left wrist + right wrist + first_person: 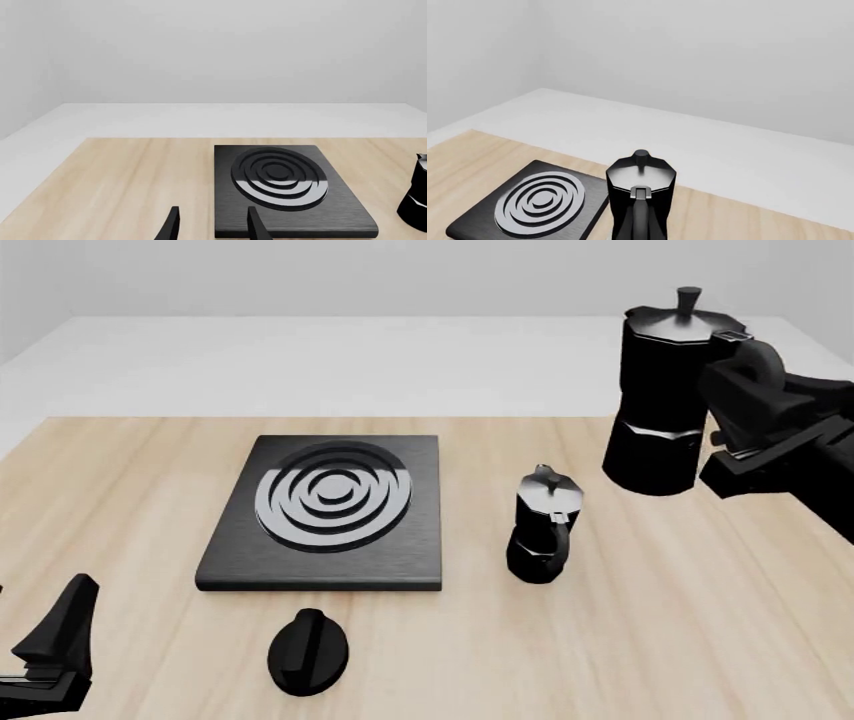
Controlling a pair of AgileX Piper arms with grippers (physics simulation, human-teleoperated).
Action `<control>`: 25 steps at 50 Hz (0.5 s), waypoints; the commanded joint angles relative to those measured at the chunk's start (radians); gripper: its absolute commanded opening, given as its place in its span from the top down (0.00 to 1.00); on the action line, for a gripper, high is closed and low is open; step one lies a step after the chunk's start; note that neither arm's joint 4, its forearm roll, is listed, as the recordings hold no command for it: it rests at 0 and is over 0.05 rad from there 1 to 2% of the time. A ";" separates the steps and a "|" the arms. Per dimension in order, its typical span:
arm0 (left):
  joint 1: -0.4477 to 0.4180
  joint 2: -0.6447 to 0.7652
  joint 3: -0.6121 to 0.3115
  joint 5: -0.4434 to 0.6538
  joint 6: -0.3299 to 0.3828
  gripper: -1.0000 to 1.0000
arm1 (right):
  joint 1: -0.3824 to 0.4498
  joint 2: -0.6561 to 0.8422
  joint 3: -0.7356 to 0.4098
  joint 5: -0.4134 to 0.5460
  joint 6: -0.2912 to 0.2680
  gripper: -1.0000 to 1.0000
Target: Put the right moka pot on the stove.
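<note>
The right moka pot hangs lifted above the table at the right, upright, with my right gripper shut on its curved handle. The right wrist view looks down on its silvery lid and knob; the gripper's fingers are at the bottom of that frame. The stove lies flat to the left of the lifted pot, its burner rings bare, and also shows in both wrist views. My left gripper is low at the near left corner, open and empty, off to the left of the stove.
A second, look-alike moka pot stands on the table just right of the stove, and shows at the edge of the left wrist view. A black oval knob lies in front of the stove. The wooden table ends at a white floor.
</note>
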 commanded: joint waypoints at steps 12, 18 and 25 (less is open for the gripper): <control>0.000 0.000 0.000 0.000 0.000 0.00 | 0.121 0.215 -0.101 -0.184 -0.010 1.00; 0.000 0.000 0.000 0.000 0.000 0.00 | 0.163 0.276 -0.103 -0.275 0.005 1.00; 0.000 0.000 0.000 0.000 0.000 0.00 | 0.190 0.373 -0.139 -0.348 -0.002 1.00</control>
